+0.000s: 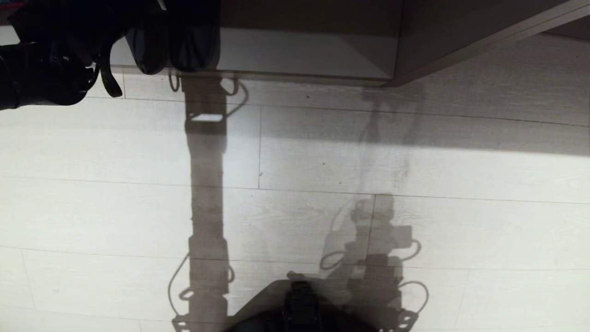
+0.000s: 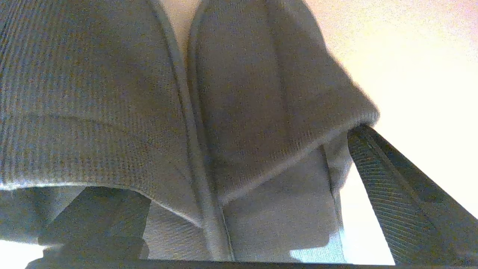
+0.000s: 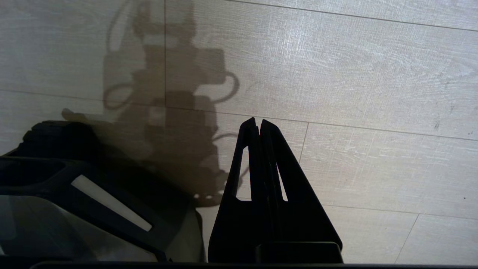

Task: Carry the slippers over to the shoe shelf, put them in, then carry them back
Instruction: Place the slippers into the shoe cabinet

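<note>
Head view: two slippers (image 1: 173, 46) side by side at the front edge of the shoe shelf (image 1: 304, 50), toes pointing into the shelf.
Left wrist view: left gripper (image 2: 239, 209) spread wide, one finger (image 2: 392, 194) beside the right-hand slipper, the other under the left one; nothing clamped.
Right wrist view: right gripper (image 3: 259, 125), fingers pressed together, empty, above the floor.
Count: two slippers, two grippers.

Probably a hotel room: pale wood-plank floor (image 1: 415, 221), built-in shoe shelf (image 1: 304, 50), fabric slippers (image 1: 173, 46).
</note>
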You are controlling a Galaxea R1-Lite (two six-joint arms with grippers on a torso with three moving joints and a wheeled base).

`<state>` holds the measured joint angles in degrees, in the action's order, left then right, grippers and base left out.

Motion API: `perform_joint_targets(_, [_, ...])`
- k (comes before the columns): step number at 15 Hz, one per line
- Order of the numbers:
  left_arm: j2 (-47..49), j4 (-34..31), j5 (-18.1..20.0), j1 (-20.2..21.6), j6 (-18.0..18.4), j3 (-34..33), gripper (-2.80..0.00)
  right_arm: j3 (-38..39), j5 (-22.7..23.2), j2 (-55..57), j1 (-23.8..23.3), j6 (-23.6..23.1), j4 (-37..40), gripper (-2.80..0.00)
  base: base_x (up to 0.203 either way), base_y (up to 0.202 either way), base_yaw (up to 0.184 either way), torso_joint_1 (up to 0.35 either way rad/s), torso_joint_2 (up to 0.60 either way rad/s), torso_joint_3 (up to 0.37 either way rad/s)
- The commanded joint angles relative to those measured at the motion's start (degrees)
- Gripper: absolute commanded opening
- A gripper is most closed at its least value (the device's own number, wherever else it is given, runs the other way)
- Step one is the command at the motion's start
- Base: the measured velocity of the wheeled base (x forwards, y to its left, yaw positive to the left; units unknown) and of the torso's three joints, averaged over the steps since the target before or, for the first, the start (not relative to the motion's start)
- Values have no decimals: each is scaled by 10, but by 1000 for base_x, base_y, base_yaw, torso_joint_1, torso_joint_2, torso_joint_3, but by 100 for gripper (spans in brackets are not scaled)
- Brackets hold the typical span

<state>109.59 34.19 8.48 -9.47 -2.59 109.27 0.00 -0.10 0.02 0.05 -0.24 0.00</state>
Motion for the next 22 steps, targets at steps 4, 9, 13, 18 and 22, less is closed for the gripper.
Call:
perform_joint_targets(4, [-45,41,2,-3,-12,-114,0,0,0,0,0,0,0,-280,0,0,0,0,0,0])
perform_joint_targets(9, [-71,135,72,-21,-19,-193,0,0,0,0,0,0,0,-280,0,0,0,0,0,0])
perform_joint_targets(13, [-87,121,72,-36,-9,-248,0,0,0,0,0,0,0,-280,0,0,0,0,0,0])
perform_joint_targets(18, [-60,122,104,-23,66,-241,0,0,0,0,0,0,0,-280,0,0,0,0,0,0])
perform_joint_targets(22, [-5,146,113,-20,98,-167,0,0,0,1,0,0,0,-280,0,0,0,0,0,0])
